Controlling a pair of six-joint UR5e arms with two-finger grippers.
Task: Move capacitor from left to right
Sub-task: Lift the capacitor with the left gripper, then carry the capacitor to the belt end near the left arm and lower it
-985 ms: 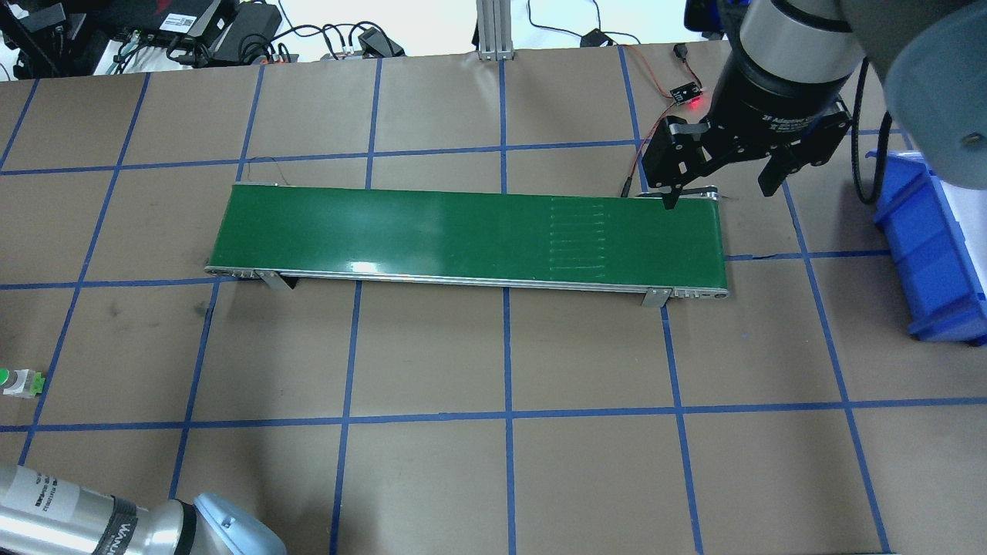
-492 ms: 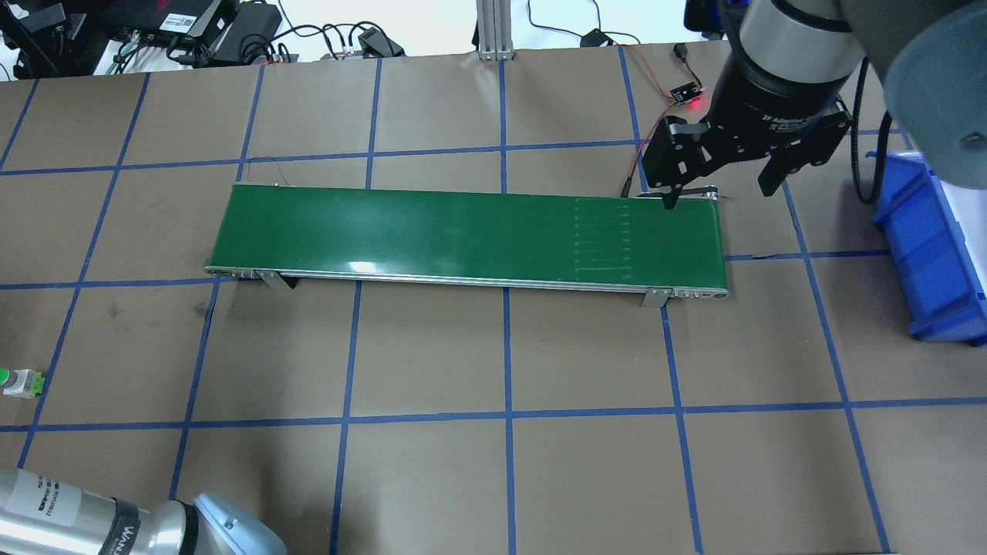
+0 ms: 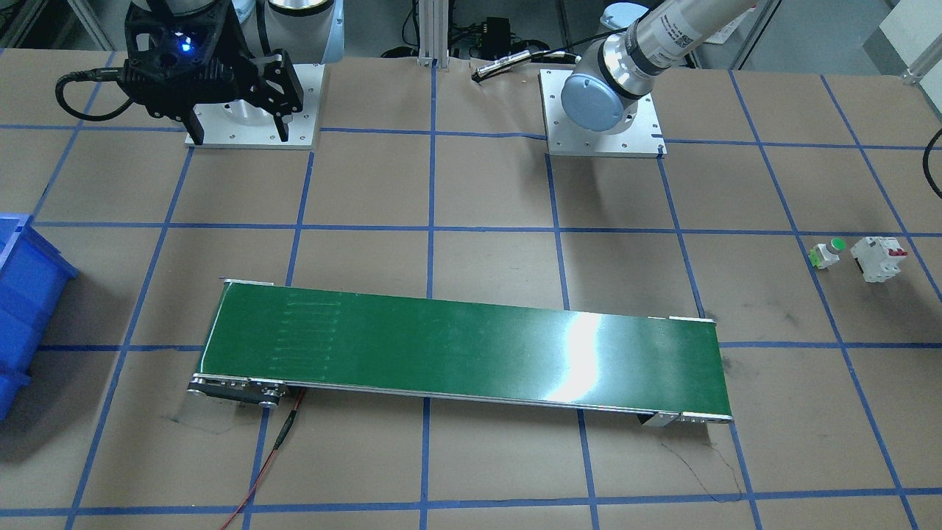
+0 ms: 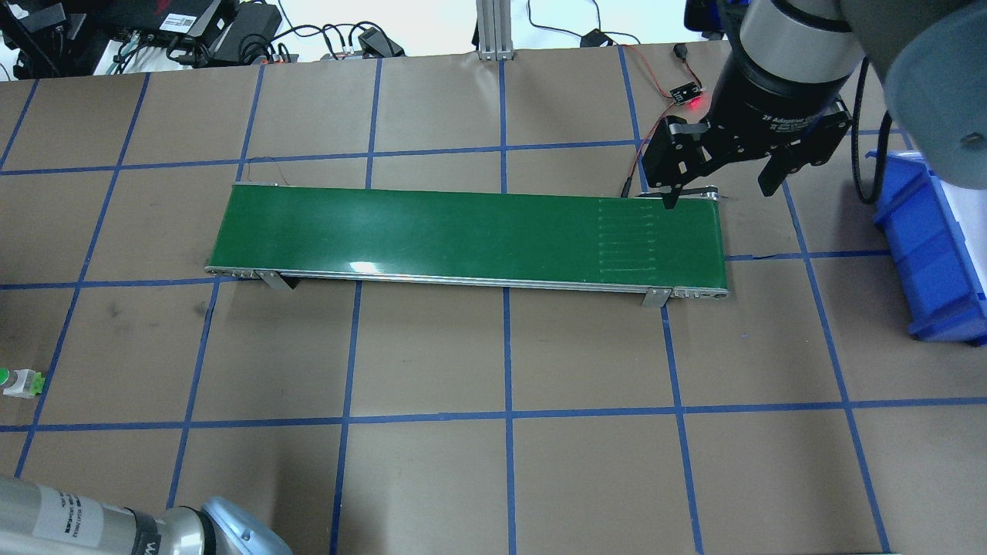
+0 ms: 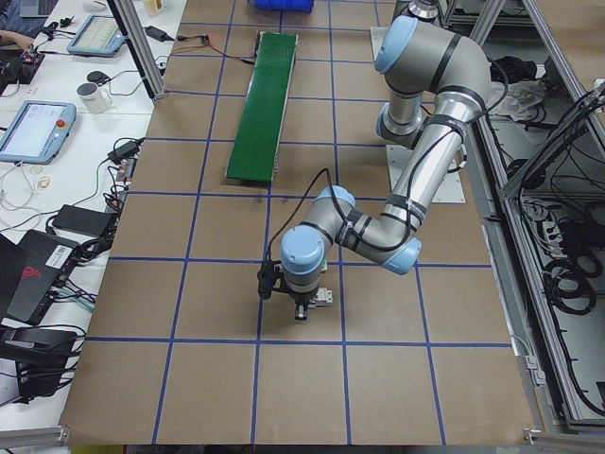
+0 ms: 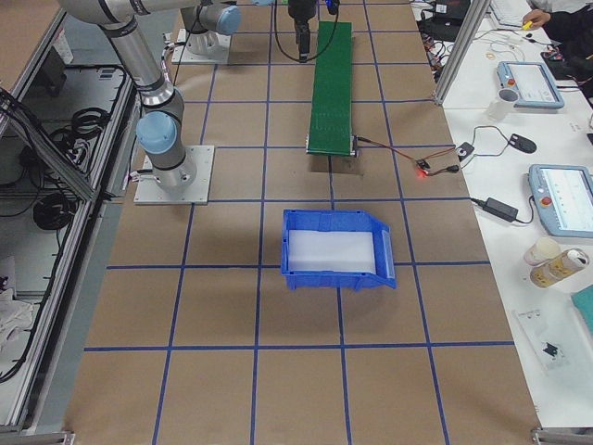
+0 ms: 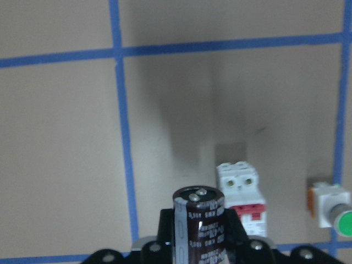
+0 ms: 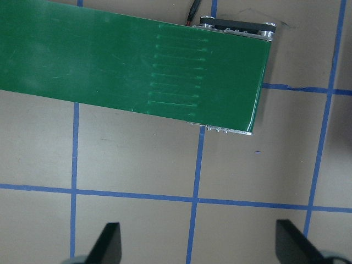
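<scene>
Seam marks [image 4: 626, 239] on the green conveyor belt [image 4: 463, 231] have slid further toward the robot's right end over the last second, so the belt is running. At the bottom-left of the overhead view the left arm's elbow [image 4: 231, 524] has dropped and shifted a little. Nothing else on the counter [image 4: 586, 354] has moved.

The capacitor [image 7: 198, 225] is not on the belt yet. The left wrist view shows it lying on its side, terminal end outward, pinched between the dark fingers of the left claw [image 7: 199, 234]. It is at the robot's far left, well apart from the belt. The white circuit breaker [image 7: 240, 190] and the green-topped push button [image 7: 333, 212] sit on the counter just beyond it. The capacitor has cleared the counter.

The right claw [image 4: 721, 189] hangs over the belt's right end with its fingers spread wide and nothing between them, and the blue bin [image 4: 937, 247] is near on its outer side.

My reading is that the pick is done and the carry is only starting. The left arm needs to bring the capacitor to the belt's near-left end and set it down gently — a stubby cylinder may tip or roll on a moving belt.
</scene>
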